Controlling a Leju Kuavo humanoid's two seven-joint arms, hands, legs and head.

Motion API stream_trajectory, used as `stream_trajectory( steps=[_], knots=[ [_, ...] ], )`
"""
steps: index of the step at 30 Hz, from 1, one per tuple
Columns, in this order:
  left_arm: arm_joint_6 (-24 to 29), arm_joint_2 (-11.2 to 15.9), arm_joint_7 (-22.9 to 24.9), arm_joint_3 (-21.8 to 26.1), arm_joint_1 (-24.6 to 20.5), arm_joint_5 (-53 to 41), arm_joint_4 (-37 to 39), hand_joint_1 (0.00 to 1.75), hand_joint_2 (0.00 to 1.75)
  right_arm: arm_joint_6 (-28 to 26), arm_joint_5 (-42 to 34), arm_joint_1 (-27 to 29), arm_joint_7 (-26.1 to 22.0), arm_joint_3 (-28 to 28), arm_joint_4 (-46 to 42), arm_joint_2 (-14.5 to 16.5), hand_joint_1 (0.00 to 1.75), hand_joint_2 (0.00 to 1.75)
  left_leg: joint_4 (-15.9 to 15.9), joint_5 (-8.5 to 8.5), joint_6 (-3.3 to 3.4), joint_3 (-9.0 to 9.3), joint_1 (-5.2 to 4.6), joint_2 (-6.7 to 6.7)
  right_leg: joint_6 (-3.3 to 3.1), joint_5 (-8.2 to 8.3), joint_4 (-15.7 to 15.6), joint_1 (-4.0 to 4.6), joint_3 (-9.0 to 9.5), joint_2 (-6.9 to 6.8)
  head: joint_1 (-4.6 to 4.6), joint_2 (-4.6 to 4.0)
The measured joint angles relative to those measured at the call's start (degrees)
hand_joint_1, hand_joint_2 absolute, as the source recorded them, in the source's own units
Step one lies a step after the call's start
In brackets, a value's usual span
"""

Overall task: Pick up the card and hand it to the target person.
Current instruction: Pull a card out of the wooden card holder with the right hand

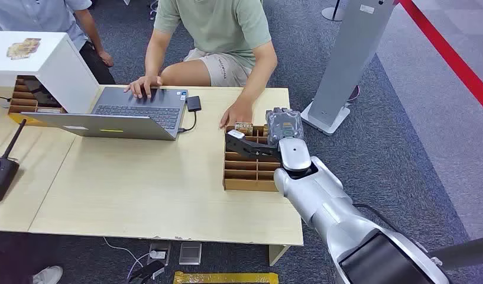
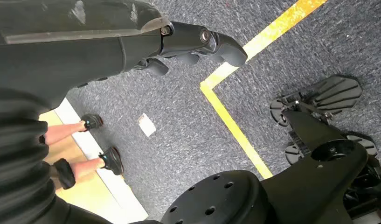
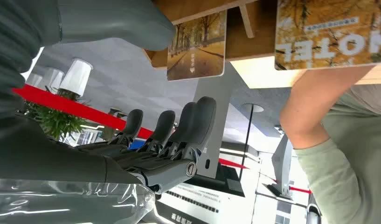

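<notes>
A wooden card organizer (image 1: 250,171) sits at the table's right side. At its far end stands a "HOTEL" card (image 1: 243,126) (image 3: 330,32). Beside it stands a second card (image 3: 196,46) with an autumn road picture. My right hand (image 1: 249,147) (image 3: 165,135) reaches over the organizer's far compartments. Its thumb (image 3: 114,23) lies next to the road card's edge and its dark fingers (image 3: 188,126) stretch out straight, a gap away from the card, holding nothing. My left hand (image 2: 193,42) hangs over the carpet, holding nothing. A person in a green shirt (image 1: 212,23) sits across the table.
That person's hand (image 1: 236,113) rests on the table right beside the organizer's far end; the other hand is on an open laptop (image 1: 117,112). A white box (image 1: 38,62), a black controller (image 1: 2,168) and a second person (image 1: 44,15) are at the left. A grey stand (image 1: 345,65) is on the right.
</notes>
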Motion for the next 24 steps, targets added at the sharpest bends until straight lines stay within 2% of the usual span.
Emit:
stream_trajectory(
  steps=[13,24],
  knots=[
    [0.4,-0.2,0.0,0.7,0.9,0.4,0.0,0.0,1.75,1.6,-0.4,-0.1,0.6,0.0,0.0,1.1,0.68,1.75,0.0,0.0,0.0,0.0,0.0,0.01,0.0,0.0,0.0,0.0,0.0,0.0,0.01,0.0],
    [0.0,-0.2,0.3,0.7,0.6,0.3,0.0,0.0,1.75,3.2,-0.8,0.4,2.8,0.0,0.5,0.8,0.67,1.75,0.0,0.0,0.0,0.01,0.0,0.01,0.0,0.0,0.0,0.0,-0.01,0.0,0.0,0.01]
  ],
)
